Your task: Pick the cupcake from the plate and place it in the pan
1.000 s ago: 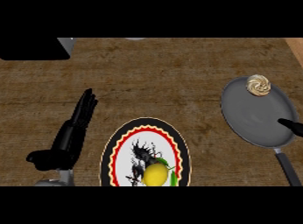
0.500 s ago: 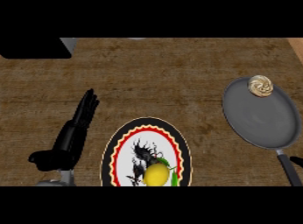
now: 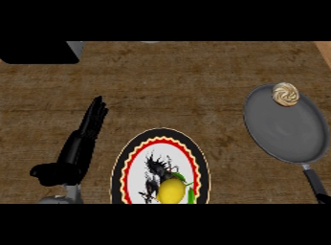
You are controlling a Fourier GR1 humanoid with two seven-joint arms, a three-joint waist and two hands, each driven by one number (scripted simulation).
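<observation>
Cupcake (image 3: pixel 285 94) sits in the pan (image 3: pixel 287 131), job done. Left hand (image 3: pixel 76 146) rests flat, fingers straight, holding nothing. Right hand's (image 3: pixel 328 198) fingers: cannot tell.

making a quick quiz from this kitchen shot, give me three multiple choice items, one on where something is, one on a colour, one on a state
1. Where is the cupcake?
A. on the plate
B. on the far rim of the pan
C. on the bare counter

2. What colour is the fruit on the plate?
A. yellow
B. red
C. purple

3. How is the left hand?
A. curled round the cupcake
B. pinching the plate's rim
C. open, fingers straight, holding nothing

Answers:
1 B: the cupcake sits at the top edge of the grey pan, right of the plate.
2 A: the round fruit near the plate's lower edge is yellow.
3 C: its fingers lie straight over the counter, left of the plate.
</observation>
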